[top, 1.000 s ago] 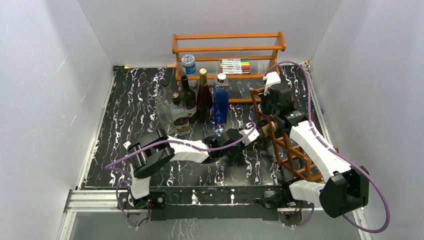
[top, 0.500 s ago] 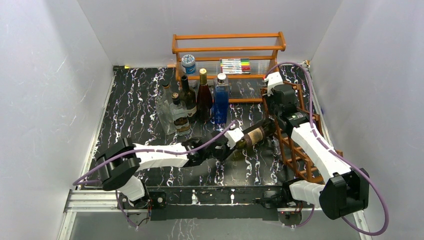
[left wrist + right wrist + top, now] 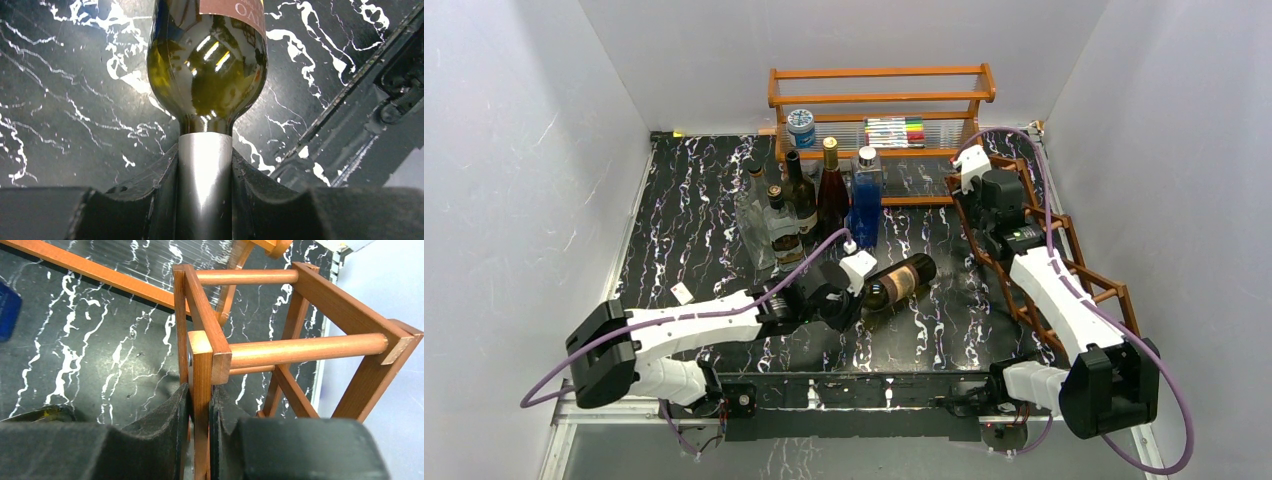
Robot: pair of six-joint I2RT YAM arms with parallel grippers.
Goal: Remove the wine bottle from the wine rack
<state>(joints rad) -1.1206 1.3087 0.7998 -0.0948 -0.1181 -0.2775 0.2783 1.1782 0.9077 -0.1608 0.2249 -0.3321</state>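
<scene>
The wine bottle (image 3: 898,282) is dark green glass with a tan label and a silver foil neck. It lies nearly level over the table's middle, clear of the rack. My left gripper (image 3: 852,293) is shut on its neck; in the left wrist view (image 3: 205,200) the foil neck sits between both fingers, with the bottle's shoulder (image 3: 206,65) ahead. The reddish-brown wine rack (image 3: 1054,265) stands at the right side. My right gripper (image 3: 987,228) is shut on one of its upright bars, seen in the right wrist view (image 3: 200,430) with the rack's rods (image 3: 305,350) beyond.
Several upright bottles (image 3: 816,200), one blue (image 3: 865,208), stand at the back middle. An orange shelf (image 3: 879,100) with a tin and markers lines the back wall. White walls close in on the left, right and back. The metal base rail (image 3: 844,392) runs along the near edge.
My left arm has drawn the bottle leftward, out of the rack and away from it. The rack, held by my right gripper, has tipped back to the right.
</scene>
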